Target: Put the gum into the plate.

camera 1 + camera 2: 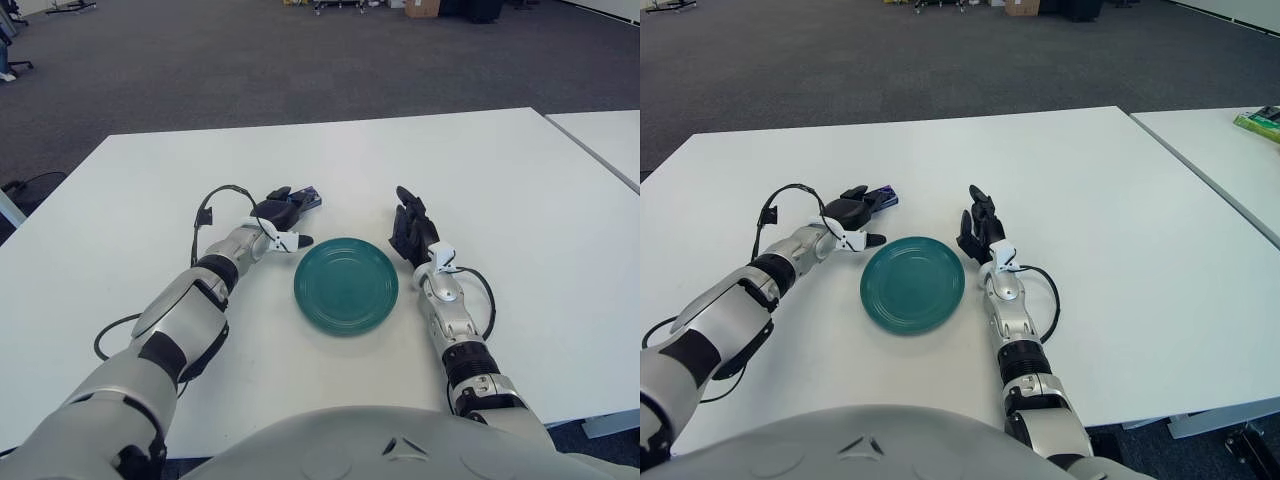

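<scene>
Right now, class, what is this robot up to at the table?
The robot's left hand is over a small blue pack of gum on the white table, just left of and behind the green plate. Whether its fingers grip the pack is unclear. The plate holds nothing, so the gum is not in it yet. The right hand shows idle, fingers open, right of the plate.
</scene>
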### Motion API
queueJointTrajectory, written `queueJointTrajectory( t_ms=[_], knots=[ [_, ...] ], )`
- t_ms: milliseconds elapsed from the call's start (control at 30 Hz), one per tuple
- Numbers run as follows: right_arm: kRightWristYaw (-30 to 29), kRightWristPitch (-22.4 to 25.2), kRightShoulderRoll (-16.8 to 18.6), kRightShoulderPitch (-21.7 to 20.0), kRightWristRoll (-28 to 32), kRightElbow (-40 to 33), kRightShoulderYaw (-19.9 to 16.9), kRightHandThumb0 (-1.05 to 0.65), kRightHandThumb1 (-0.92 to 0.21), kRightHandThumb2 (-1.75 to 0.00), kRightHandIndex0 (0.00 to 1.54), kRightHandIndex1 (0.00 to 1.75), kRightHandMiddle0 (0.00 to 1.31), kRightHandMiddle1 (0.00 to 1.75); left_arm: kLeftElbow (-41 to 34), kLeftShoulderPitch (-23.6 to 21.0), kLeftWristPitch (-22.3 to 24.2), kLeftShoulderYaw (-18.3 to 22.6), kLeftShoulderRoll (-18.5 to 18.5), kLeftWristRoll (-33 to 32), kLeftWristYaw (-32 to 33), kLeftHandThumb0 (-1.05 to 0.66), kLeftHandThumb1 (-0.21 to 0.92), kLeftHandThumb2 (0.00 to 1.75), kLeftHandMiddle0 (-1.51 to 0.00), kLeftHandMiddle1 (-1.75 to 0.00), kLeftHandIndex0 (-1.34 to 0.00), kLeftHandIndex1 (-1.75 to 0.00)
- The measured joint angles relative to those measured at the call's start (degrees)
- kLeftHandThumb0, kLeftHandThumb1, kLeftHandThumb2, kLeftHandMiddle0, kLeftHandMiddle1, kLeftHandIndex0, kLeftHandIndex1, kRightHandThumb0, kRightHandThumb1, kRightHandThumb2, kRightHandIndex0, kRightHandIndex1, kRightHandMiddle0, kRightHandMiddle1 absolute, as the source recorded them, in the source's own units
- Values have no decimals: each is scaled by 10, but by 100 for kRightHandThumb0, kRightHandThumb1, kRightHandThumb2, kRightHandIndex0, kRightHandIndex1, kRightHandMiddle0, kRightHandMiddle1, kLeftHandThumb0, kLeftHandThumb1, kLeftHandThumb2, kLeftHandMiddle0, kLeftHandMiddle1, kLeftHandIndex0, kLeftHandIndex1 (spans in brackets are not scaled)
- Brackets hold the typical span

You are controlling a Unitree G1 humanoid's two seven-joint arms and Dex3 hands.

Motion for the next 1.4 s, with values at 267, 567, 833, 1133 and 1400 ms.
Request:
queueJointTrajectory(
  t_ms=[267,567,833,1133,1400],
  knots=[
    [-3,0,0,-1,0,1,1,-75,-92,-86,14,0,0,36,0,7,33,17,-12,-1,14,-105,92,59,0,0,0,-32],
    [-1,-1,-1,-1,-2,1,5,-76,-92,-87,13,0,0,37,-3,22,89,52,-32,-21,77,-105,92,59,-15,-4,0,-82],
    [3,-5,-2,-1,-2,3,8,-76,-92,-86,13,0,0,35,-3,37,102,85,-46,-46,125,-105,92,58,-29,-67,-2,-115],
    [4,-5,-1,-1,0,4,5,-75,-92,-86,13,0,0,31,-12,34,126,86,-46,-41,115,-102,92,61,-68,-171,-31,-145],
    [3,-5,0,-1,-1,4,5,-75,-92,-87,11,0,0,31,-22,15,135,63,-33,-18,90,-93,92,58,-99,-174,-59,-168]
  ],
)
